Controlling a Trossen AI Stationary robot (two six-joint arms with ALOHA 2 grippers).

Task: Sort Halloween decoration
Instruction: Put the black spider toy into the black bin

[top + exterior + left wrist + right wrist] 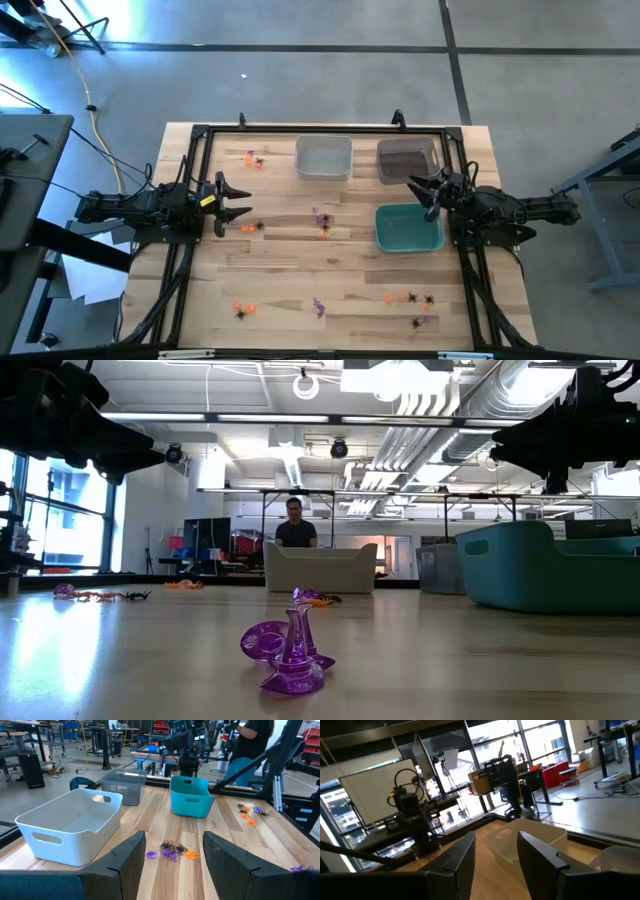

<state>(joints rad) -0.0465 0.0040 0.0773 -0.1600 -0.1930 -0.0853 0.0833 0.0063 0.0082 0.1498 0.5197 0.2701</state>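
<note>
The Halloween decorations are tiny orange, purple and black trinkets lying in small clusters on the wooden table: far left, left, centre, near left, near centre and near right. Two purple trinkets are close in the low view. My left gripper hovers open at the table's left side, pointing level toward the centre cluster. My right gripper hovers open at the right side, above the teal bin's far edge. Neither touches anything.
Three bins stand on the table: a white one at the far centre, a dark grey one beside it, and a teal one at the right. A black frame borders the table. A person stands beyond the far edge.
</note>
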